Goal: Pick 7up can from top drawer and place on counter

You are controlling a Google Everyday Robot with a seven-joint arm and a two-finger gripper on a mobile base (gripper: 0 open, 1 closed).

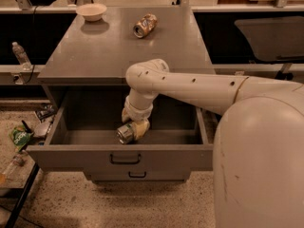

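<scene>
Gripper (134,127): centre of scene, low and near; clamped or apart cannot be told.
Can: small silvery-white 7up can (125,133), on its side, touching gripper.
Location: floor of wide grey metal top drawer (85,158), open.
Lift: verify hold; rise vertically clear of the front wall, then carry far to flat grey counter (104,56).

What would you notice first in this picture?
The big white robot arm grabs the eye first, bending from the right down into the open top drawer. Its hand is right at the 7up can lying on the drawer floor. On the counter behind, a brown-orange can lies on its side and a white bowl sits at the back left.
</scene>
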